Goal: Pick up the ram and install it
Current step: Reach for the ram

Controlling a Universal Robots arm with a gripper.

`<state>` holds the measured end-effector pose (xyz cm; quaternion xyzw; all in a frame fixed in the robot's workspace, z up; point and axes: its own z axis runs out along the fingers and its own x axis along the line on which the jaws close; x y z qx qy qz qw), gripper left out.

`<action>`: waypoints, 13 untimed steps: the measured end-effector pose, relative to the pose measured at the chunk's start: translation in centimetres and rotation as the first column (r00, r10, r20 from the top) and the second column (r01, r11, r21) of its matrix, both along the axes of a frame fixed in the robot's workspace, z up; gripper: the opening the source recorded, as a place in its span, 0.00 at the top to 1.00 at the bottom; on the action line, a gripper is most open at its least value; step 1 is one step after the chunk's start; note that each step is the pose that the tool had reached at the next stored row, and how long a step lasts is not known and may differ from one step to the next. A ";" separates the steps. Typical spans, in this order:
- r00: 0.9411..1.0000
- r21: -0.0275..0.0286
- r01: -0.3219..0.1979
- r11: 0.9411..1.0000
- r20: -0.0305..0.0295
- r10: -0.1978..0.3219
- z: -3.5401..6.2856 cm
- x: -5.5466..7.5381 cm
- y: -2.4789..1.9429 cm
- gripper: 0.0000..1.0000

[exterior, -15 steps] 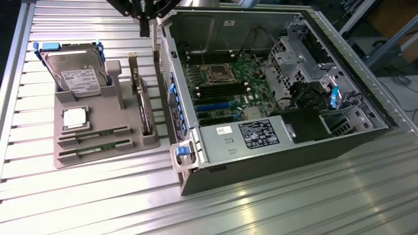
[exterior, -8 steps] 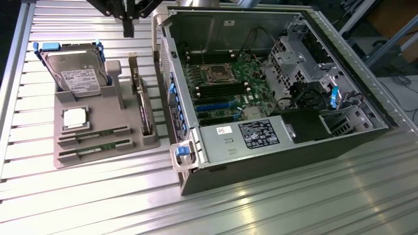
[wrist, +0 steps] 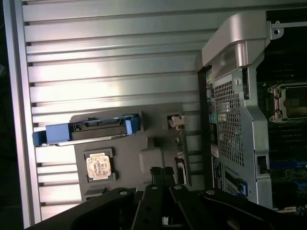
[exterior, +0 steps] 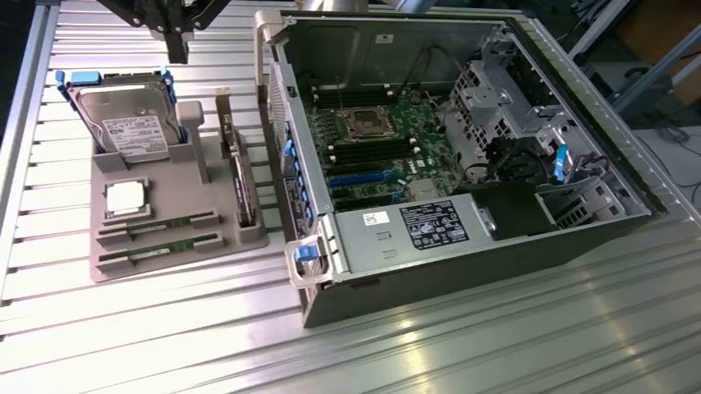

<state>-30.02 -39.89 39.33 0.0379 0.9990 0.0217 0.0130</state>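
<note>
Hovering black hand [exterior: 176, 53], slim green ram [exterior: 157, 229] slotted in moulded grey tray [exterior: 189, 194]

Open computer case [exterior: 328, 49] beside grey tray [exterior: 180, 190]

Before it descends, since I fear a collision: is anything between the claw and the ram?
The claw hangs high near the upright hard drive at one end of the tray. That drive lies off to one side, not between the claw and the ram. Nothing visible covers the ram from above.
</note>
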 end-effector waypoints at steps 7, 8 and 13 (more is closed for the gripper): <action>1.000 0.000 0.000 1.000 0.000 0.000 0.00 -0.4 -0.10 0.90; 1.000 0.000 0.000 1.000 0.000 0.000 0.00 -0.4 -0.25 0.90; 1.000 0.000 0.000 1.000 0.000 0.000 0.00 -0.4 -1.53 0.90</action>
